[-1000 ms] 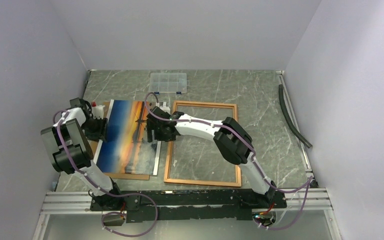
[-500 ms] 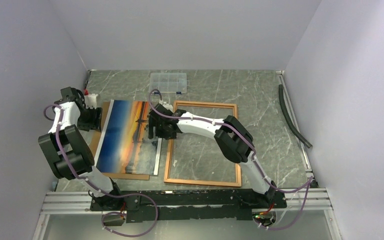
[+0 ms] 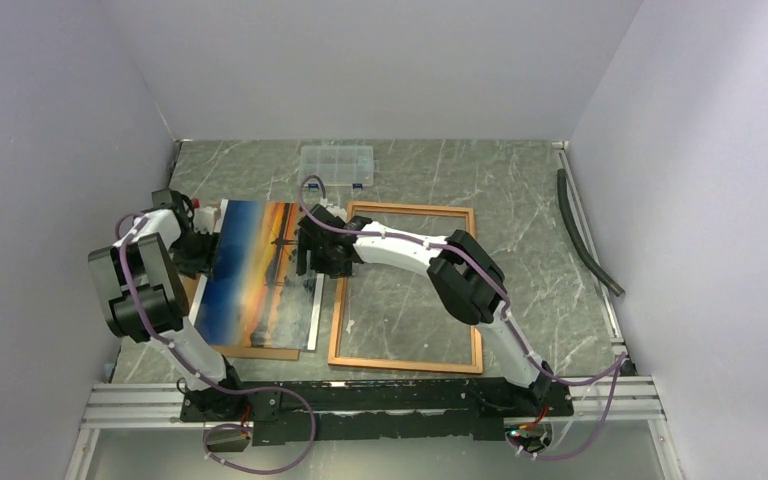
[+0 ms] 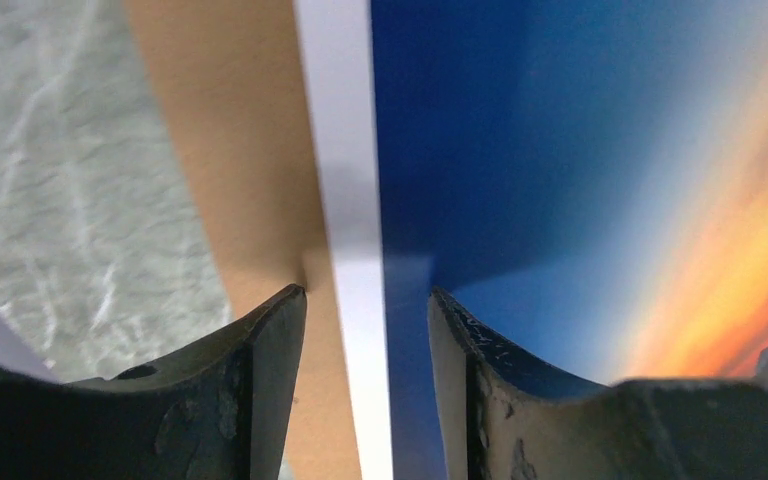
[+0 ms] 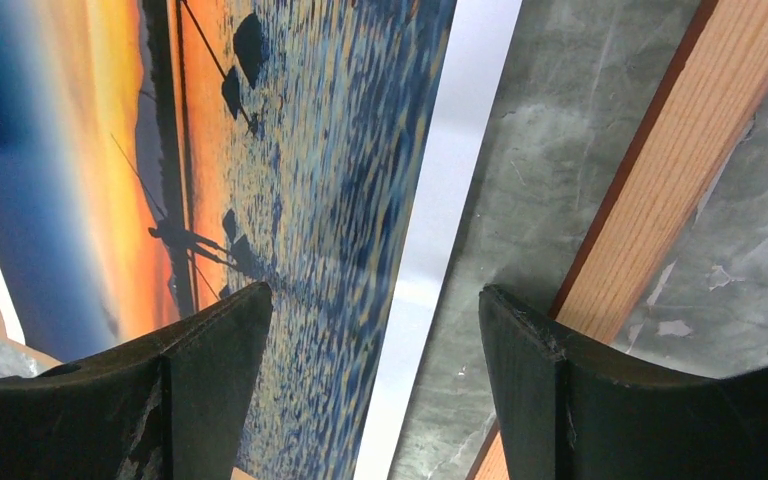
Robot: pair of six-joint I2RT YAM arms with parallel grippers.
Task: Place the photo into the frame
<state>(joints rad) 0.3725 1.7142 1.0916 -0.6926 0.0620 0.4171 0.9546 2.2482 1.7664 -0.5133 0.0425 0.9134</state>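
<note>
**Sunset photo not yet in its frame**

The large glossy rectangular sunset photo [image 3: 260,275] lies face up on a plain brown backing board [image 4: 250,150]. The left pincer [image 4: 365,292] hovers partly open over the photo's white margin, board beneath one jaw and blue print beneath the other, gripping nothing. The right pincer [image 5: 375,290], spread wide and empty, straddles the opposite white edge. The large rectangular red-orange wooden frame [image 3: 405,365] lies on the grey marbled tabletop [image 3: 520,200] just beside that pincer's outer jaw. Lifting and seating the photo seem left to do.

Open tabletop [image 3: 540,250] runs right of the frame [image 3: 420,208] — on its left the photo [image 3: 250,270] lies close, with a clear compartment box [image 3: 336,165] beyond both.
</note>
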